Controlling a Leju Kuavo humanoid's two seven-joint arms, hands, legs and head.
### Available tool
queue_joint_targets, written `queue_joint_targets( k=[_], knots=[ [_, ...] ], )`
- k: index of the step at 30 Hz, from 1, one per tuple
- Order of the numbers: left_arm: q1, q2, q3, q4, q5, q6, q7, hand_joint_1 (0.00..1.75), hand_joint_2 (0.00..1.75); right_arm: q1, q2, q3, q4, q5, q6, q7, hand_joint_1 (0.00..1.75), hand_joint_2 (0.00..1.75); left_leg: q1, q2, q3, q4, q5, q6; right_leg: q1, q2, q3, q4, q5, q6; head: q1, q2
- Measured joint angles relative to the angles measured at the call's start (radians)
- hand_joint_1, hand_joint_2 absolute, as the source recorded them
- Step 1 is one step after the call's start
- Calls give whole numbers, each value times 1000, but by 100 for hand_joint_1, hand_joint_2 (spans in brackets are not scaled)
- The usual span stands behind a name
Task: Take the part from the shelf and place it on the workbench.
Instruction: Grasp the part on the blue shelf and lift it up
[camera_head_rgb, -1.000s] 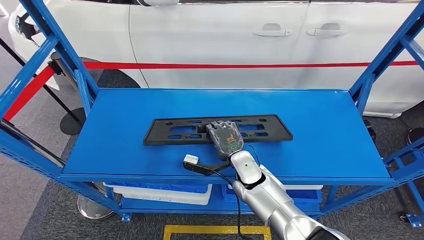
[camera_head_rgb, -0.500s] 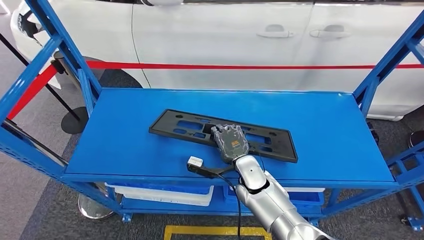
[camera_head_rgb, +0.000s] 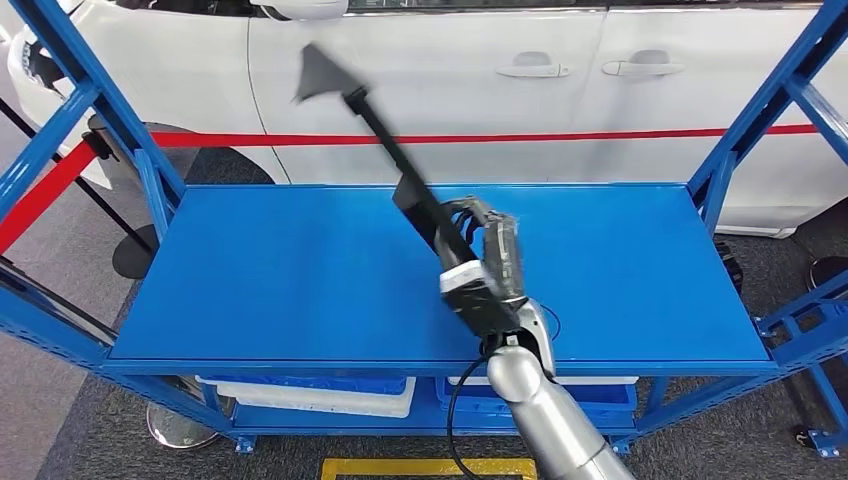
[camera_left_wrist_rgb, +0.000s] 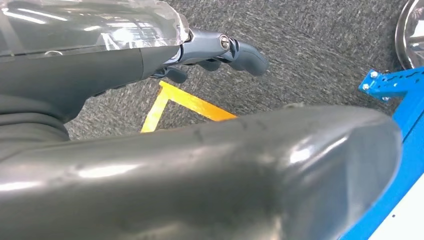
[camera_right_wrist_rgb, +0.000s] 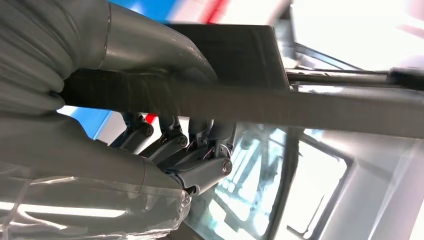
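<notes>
- Black flat plastic plate-holder part: lay flat on the shelf a second ago, now swung up on edge, clear of the deck. Lift done; carry to the workbench remains.
- My right hand clamps its lower end, thumb across the matte rim.
- Left hand hangs curled, holding nothing.
- Blue painted steel shelf, smooth.

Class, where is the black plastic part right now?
In the head view, the right hand holds the black plastic part tilted above the blue shelf.
</notes>
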Motion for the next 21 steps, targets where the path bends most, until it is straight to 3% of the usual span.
queue_joint_targets(
  k=[3, 5, 8, 9, 10, 11, 13, 15, 19, 21],
  knots=[
    [2, -4, 13, 0, 0, 5, -2, 0, 0, 49, -3, -9, -142, -125, 1, -38, 175, 175, -4, -2, 1, -18, 8, 16, -2, 0, -5, -1, 3, 17, 0, 0],
    [2, -7, 21, 0, 0, 11, -2, 0, 0, 70, -9, -13, -221, -210, -4, -88, 175, 175, 1, 0, 3, -30, 18, 27, -4, -1, -19, 28, -20, 29, 1, 0],
    [2, -11, 31, 0, 2, 18, -5, 0, 0, 106, -38, -23, -357, -321, -4, -144, 175, 175, 1, 1, 2, -34, 22, 34, -9, -4, -96, 194, -110, 41, 4, 0],
    [2, -13, 35, 0, 4, 20, -7, 0, 0, 128, -51, -25, -405, -349, 0, -157, 175, 175, 1, 1, 2, -33, 21, 35, -10, -5, -120, 245, -128, 44, 4, 0],
    [2, -14, 40, 0, 7, 23, -8, 0, 0, 152, -63, -27, -449, -375, 5, -169, 175, 175, 1, 0, 3, -33, 20, 36, -12, -5, -130, 265, -126, 46, 4, 0],
    [2, -17, 46, 0, 12, 27, -8, 0, 0, 173, -73, -27, -493, -400, 10, -182, 175, 175, 1, 0, 4, -31, 18, 35, -14, -6, -122, 247, -106, 47, 4, 0],
    [1, -24, 59, 0, 22, 37, -3, 0, 0, 210, -87, -28, -567, -442, 22, -207, 175, 175, 1, -1, 8, -26, 11, 31, -18, -8, -63, 124, -40, 46, 4, 0],
    [-1, -29, 70, 0, 27, 52, 4, 0, 0, 243, -95, -28, -624, -486, 40, -231, 175, 175, -2, -1, 9, -20, 3, 21, -17, -9, -13, 24, -6, 40, 4, 0],
    [-5, -32, 90, 0, 32, 78, 17, 0, 0, 326, -102, -29, -682, -540, 80, -282, 175, 175, -3, -1, 11, -16, -4, 0, -13, -8, -4, 3, -5, 14, 4, 0],
    [-6, -33, 97, 0, 33, 83, 25, 0, 0, 365, -103, -29, -695, -543, 97, -304, 175, 175, -2, 0, -4, 29, -42, -10, -15, -11, -4, 0, 0, 2, 3, 0]
  ],
)
